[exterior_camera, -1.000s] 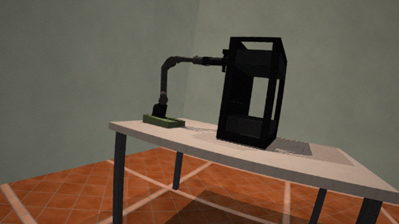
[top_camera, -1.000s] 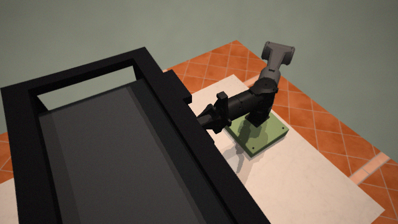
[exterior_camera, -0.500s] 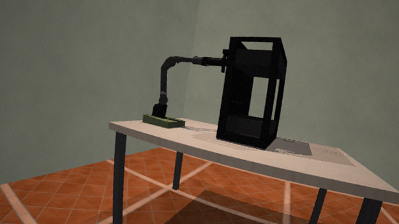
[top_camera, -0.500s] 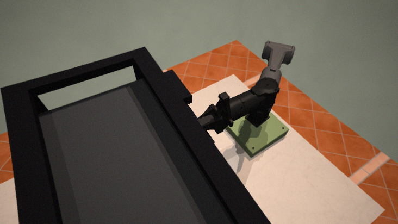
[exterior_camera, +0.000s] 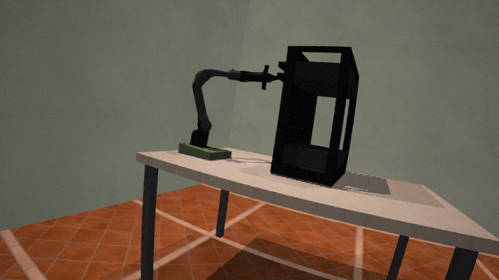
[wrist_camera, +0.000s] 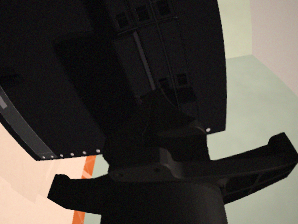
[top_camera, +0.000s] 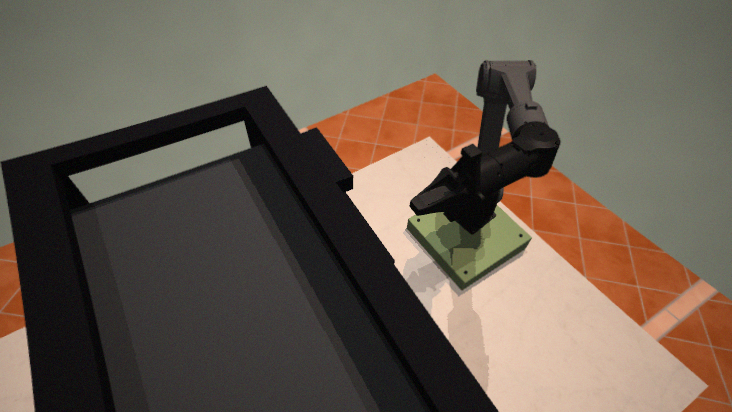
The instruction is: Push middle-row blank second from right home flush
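base plate (exterior_camera: 203,151): green slab at the left end of the table (exterior_camera: 360,208), arm bolted onto it, four little screw dots at the corners in the top view.
arm (exterior_camera: 200,93): dark grey, goes up from the plate, bends at the elbow, then runs level toward the rack.
end effector (exterior_camera: 276,77): fingers pressed together, nothing pinched between them. From the side its tip sits right by the rack front up near the top; from above there's a visible gap of table between the tip (top_camera: 421,202) and the rack, so it looks just clear and not touching.
rack (exterior_camera: 285,113): tall black open frame standing upright on the table, right of the arm, casting a shadow on the table.
storage chassis (exterior_camera: 315,77): dark box in the upper part of the rack; its grey top (top_camera: 204,266) fills most of the overhead shot.
drive blanks (wrist_camera: 143,12): wrist cam is super dark, only a few small recessed squares show on the black face. Can't tell which blank is the middle-row target or how far out it sits.
protruding bit (top_camera: 327,163): a black block sticking out past the rack's front edge near the top.
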You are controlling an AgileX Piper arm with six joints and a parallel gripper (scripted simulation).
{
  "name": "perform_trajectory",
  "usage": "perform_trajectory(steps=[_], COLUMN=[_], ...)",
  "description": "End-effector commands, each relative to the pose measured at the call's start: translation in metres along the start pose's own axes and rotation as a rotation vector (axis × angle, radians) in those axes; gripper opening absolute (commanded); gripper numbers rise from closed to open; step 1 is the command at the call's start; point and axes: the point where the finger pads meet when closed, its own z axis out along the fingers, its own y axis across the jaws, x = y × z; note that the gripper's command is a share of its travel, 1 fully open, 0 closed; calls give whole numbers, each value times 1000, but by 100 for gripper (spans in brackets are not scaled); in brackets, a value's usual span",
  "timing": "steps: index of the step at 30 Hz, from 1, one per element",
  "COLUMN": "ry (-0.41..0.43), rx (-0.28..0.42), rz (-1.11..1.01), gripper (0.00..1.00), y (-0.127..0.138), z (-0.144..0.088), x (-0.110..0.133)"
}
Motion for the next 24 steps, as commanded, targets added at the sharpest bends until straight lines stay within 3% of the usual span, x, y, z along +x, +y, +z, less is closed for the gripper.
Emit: perform_trajectory(steps=[1, 24], ry=[2, 2], rx=[3, 3], rz=[1, 1], gripper=[0, 0], y=[-1, -4], z=[-6, -12], x=[0, 3])
